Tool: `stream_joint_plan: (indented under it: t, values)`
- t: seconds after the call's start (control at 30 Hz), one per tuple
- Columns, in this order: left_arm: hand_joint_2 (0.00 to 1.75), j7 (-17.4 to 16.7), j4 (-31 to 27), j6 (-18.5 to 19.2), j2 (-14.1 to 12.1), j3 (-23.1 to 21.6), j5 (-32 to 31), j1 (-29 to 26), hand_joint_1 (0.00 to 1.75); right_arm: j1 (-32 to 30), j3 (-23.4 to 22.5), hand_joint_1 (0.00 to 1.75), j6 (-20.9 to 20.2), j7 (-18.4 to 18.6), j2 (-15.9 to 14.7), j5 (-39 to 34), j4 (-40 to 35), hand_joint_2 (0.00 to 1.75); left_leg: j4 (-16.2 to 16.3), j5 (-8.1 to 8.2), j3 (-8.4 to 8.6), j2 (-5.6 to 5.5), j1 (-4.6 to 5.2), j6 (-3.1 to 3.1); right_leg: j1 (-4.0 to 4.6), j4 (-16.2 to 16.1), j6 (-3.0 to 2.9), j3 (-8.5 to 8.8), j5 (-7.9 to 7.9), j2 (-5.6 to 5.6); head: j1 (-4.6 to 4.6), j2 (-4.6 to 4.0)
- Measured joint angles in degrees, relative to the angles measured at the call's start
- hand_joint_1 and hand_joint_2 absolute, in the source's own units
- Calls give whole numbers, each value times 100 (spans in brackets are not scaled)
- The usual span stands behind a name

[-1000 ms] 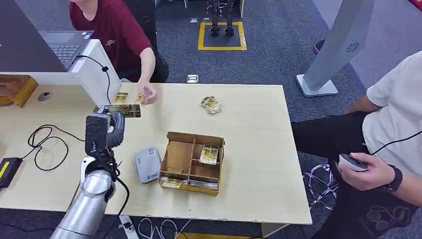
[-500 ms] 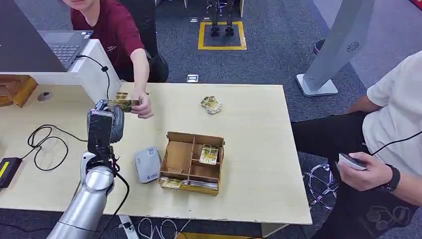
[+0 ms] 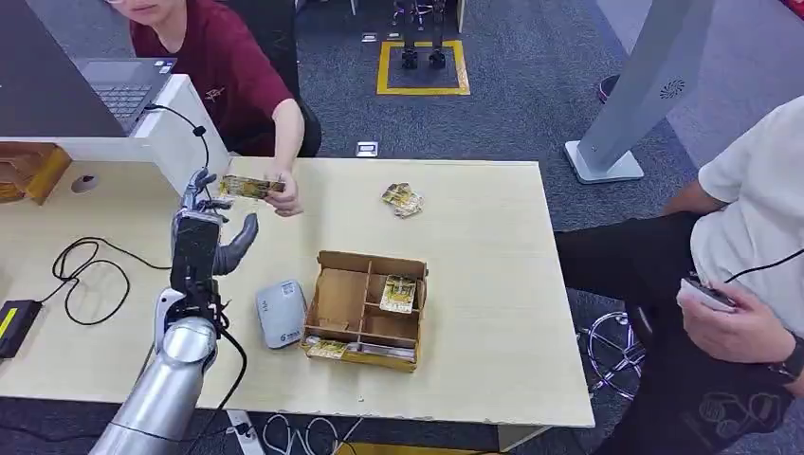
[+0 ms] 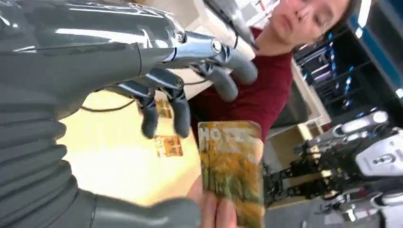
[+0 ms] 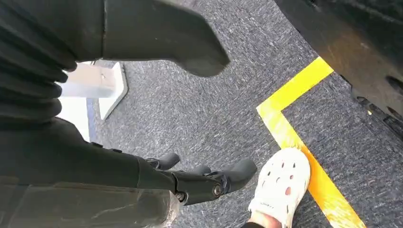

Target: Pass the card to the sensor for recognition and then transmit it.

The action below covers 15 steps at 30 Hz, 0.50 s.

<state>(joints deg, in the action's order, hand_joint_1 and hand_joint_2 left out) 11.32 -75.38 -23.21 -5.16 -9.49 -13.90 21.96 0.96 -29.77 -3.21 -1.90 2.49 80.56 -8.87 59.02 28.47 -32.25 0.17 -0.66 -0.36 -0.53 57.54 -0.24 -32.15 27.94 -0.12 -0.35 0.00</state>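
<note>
One card at the open left hand

One card (image 3: 249, 187) was held by a person's hand (image 3: 283, 199) just beyond the fingertips of the left hand (image 3: 205, 232). The left hand was raised above the table (image 3: 474, 246), fingers spread, grasping nothing; in the wrist view the card (image 4: 231, 168) stood apart from its fingers (image 4: 164, 102). The sensor (image 3: 282, 312) lay near its wrist, beside the cardboard box (image 3: 365, 308). The right hand (image 5: 199, 180) hung over the carpet, released, holding nothing.

Card reader (image 3: 282, 312) on bench (image 3: 493, 313), just left of compartment box (image 3: 366, 310); card (image 3: 398, 294) in box's right compartment. Loose cards (image 3: 403, 199) on bench behind box. Cable loop (image 3: 81, 270) left of left hand (image 3: 201, 239). Laptop (image 3: 121, 83) behind bench, far left.
</note>
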Motion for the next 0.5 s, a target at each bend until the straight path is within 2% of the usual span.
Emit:
stream_joint_plan:
  t: [0.13, 0.23, 0.33, 0.5]
  values:
    - [175, -61, -2, 115, -26, -59, -13, -8, 0, -1, 0, 0, 7, 0, 0, -2, 0, 0, 0, 0, -1, 0, 0, 0, 0, 0, 0, 0, 0, 0, 0, 0]
    - [175, 51, -140, 562, -158, -173, -28, -131, 0, -2, 0, 0, -9, 0, 0, -31, 0, 0, 0, 0, -1, 5, 0, 0, 0, 0, 0, -1, 0, 6, 0, 0]
    - [175, 164, -394, 811, -271, -275, -26, -358, 0, -9, 0, 0, -31, -11, -2, -79, 0, 0, 0, 1, -4, 7, 0, 0, 0, 0, 0, -6, 0, 8, 0, 0]
    - [175, 801, -1109, 1277, -542, -531, -377, -891, 0, -14, 0, 0, -61, -13, -2, -94, 0, 0, -1, 3, -10, 7, 0, -1, 0, 0, 0, -11, 2, 9, -2, 0]
